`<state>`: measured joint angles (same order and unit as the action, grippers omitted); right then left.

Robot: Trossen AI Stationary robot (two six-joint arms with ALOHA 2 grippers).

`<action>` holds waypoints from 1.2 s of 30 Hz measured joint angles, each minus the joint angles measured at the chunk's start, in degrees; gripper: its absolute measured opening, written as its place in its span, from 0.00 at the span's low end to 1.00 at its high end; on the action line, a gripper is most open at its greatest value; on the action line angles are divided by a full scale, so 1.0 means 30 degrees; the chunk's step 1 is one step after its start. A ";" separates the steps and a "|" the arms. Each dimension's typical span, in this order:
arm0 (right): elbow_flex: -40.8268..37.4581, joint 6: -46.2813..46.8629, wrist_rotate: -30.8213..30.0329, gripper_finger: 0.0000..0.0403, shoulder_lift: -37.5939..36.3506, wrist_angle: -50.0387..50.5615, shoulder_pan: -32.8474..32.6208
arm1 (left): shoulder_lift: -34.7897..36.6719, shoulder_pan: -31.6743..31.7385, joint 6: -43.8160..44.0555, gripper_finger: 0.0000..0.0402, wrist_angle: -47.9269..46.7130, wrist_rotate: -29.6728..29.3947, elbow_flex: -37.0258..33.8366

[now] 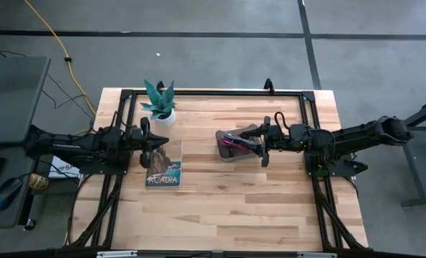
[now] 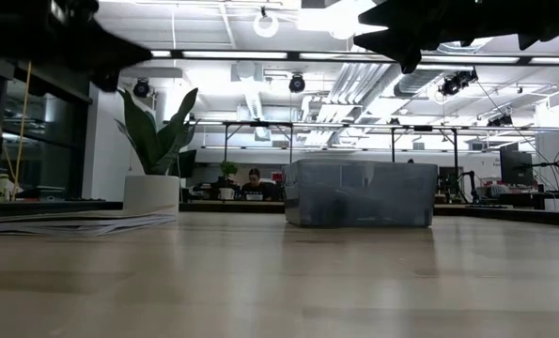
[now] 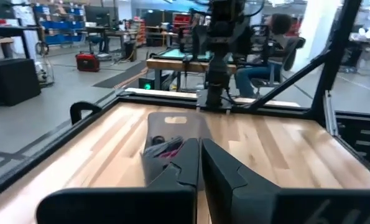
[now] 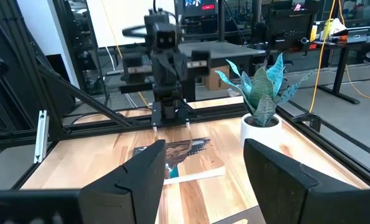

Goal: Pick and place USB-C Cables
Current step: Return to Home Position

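Right up at the lens, the left gripper (image 3: 199, 152) was clenched, its two dark fingers pressed together on nothing. It hung over the glossy picture book with ACADIA on its cover (image 1: 164, 170), near the tabletop's left edge. Across the way, the right gripper (image 4: 203, 152) hung half open and empty, just beside the right wall of the dark grey rectangular plastic bin (image 2: 359, 197). That bin sat about mid-tabletop, a touch toward the far edge.

And the USB-C cables? They were in the bin. A dark red bundle (image 3: 167, 148) showed inside, with darker loops alongside it, though I couldn't tell the rest apart or count them. No short cable showed on the bare wood, so the sorting looked finished.

The spiky green plant in a white pot (image 1: 160, 115) stood by the far edge, left of centre, well clear of the bin.

As for handling, those bundles looked light and limp, with slick jackets and stiff little plugs. By my reckoning, the place to pinch one was across the tied middle. Take a single loop or a plug end and the coil would likely sag open or slip.
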<state>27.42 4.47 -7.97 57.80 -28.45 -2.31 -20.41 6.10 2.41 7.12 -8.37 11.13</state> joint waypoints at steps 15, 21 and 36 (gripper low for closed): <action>0.0000 0.0000 -0.0005 0.52 0.0000 0.0022 0.0002 | 0.3710 0.2416 0.1969 0.00 -0.0025 0.1729 -0.3495; 0.0000 0.0000 -0.0005 0.52 0.0000 0.0044 0.0000 | 0.3696 0.2390 0.2645 0.00 -0.0651 0.1011 -0.3495; 0.0015 0.1008 -0.0005 0.52 0.0000 0.1326 0.0000 | 0.3703 0.1030 0.2517 0.00 -0.1720 -0.0619 -0.3495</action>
<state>27.46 7.49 -7.99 57.80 -24.47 -2.31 -9.30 9.19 9.96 1.96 -10.22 0.64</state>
